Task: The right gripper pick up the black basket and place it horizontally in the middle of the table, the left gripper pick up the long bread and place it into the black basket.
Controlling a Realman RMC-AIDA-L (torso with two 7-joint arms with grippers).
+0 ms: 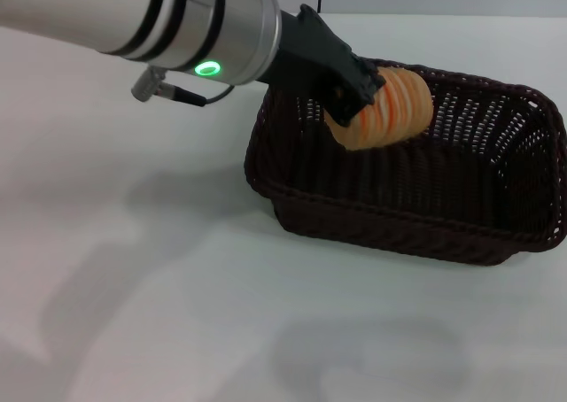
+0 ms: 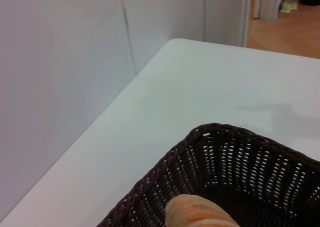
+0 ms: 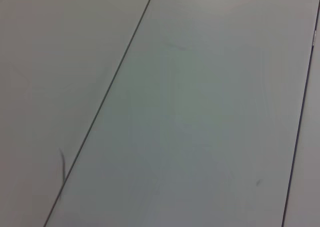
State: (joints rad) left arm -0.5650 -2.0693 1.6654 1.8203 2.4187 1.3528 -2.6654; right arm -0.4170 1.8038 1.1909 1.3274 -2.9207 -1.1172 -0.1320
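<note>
The black basket (image 1: 416,198) lies lengthwise on the white table (image 1: 133,269), right of centre in the head view. Above its left half hangs the long bread (image 1: 385,110), orange-tan with pale ridges, held by my left gripper (image 1: 359,92), which is shut on it. The left arm reaches in from the upper left, green ring light glowing. In the left wrist view the basket's rim (image 2: 210,129) and one end of the long bread (image 2: 197,212) show at the bottom. My right gripper appears in no view; its wrist camera shows only plain pale panels.
The white table (image 2: 190,87) runs to a corner near a pale wall (image 2: 60,77). A doorway with an orange-brown floor (image 2: 285,32) lies beyond it.
</note>
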